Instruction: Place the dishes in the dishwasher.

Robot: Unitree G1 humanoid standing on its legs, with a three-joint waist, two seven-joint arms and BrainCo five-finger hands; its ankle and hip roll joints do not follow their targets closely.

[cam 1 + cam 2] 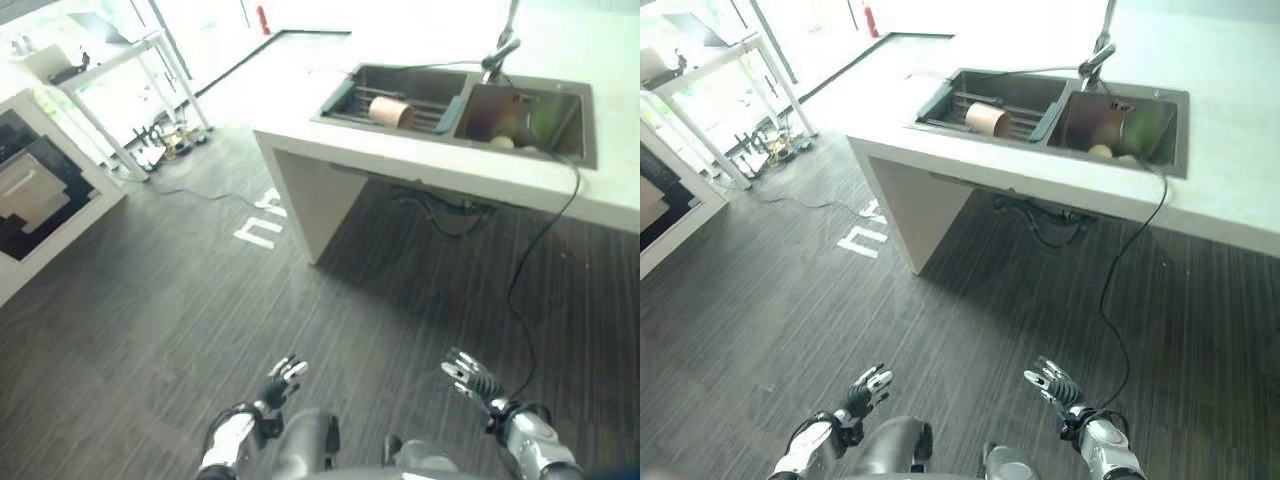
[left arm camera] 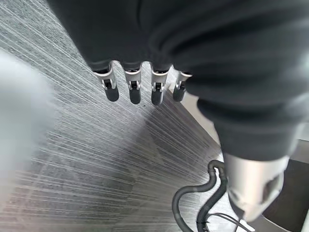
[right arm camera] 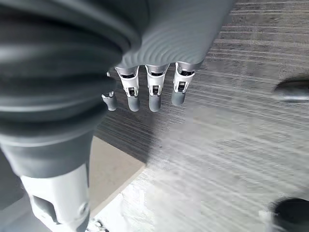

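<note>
The white surface (image 1: 420, 150) stood well ahead of the robot, across a stretch of dark plank floor (image 1: 180, 330), with a double sink (image 1: 460, 108) sunk into it. In the sink's left basin a dark rack (image 1: 345, 100) held a tan cup (image 1: 390, 111) lying on its side; the right basin held something pale and something green, too dim for me to name. Off to the left stood what looked like the dishwasher (image 1: 30, 195), dark inside. Both hands hung low over the floor, the left hand (image 1: 282, 380) and the right hand (image 1: 470, 378) each with fingers straight and empty. To my eye the step was the approach: walk up square to the sink, near enough that the cup sat in easy reach, before raising either arm.
</note>
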